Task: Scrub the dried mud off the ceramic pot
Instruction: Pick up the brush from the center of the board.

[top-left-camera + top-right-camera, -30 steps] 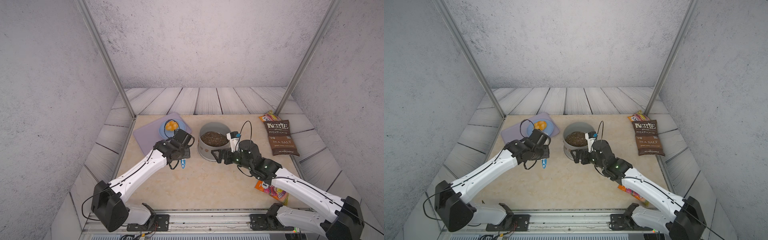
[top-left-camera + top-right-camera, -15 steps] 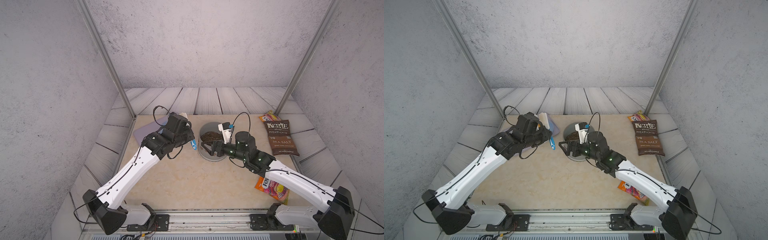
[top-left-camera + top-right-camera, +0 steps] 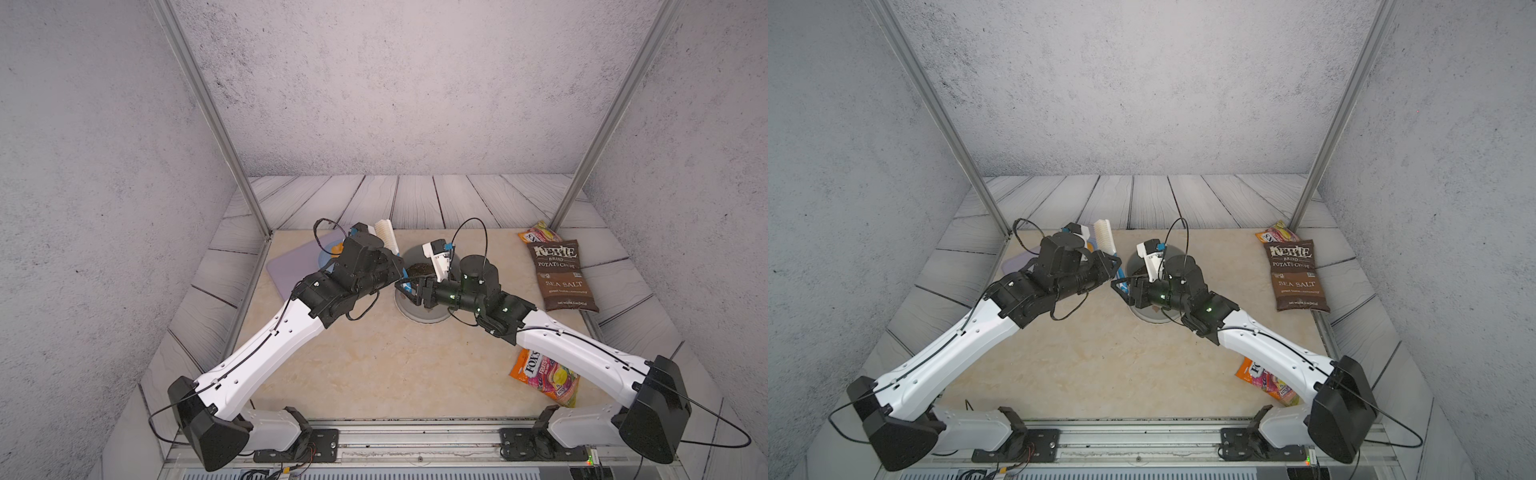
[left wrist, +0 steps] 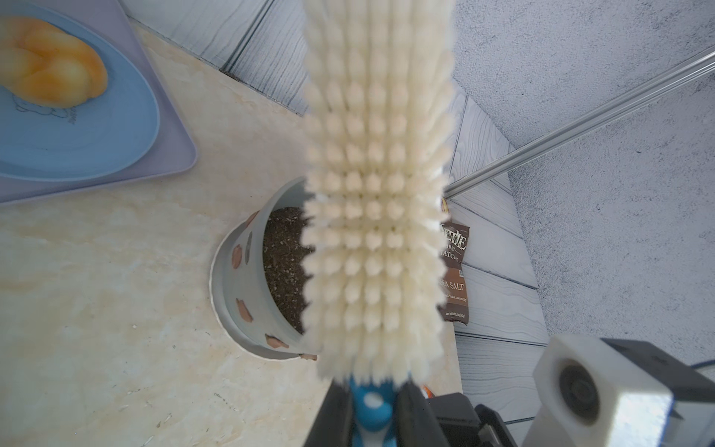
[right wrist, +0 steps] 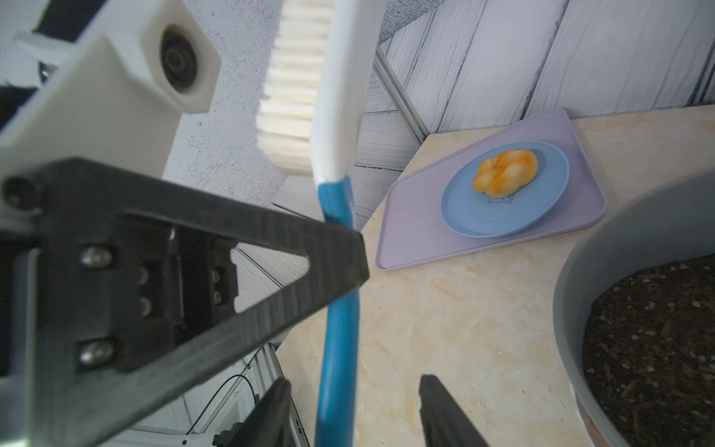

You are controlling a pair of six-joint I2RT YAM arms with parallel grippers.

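Left claw is clenched on the blue handle of the cream-bristled plastic scrubbing brush, holding it upright with the bristle head above the claw. Change noted: a second ago this claw and brush were low over the table; both have since been raised and carried across to meet the right claw. That claw, then spread wide, has narrowed to about half. Its jaws now straddle the handle further down than the left claw, with a gap on at least one side, so no grip is confirmed. Assessment: a handover of the brush appears under way, and scrubbing has not begun. The grey cylindrical ceramic pot stands on the table just below and beside the right claw, its wall carrying several matte brown blotches of dried mud, untouched by the bristles.
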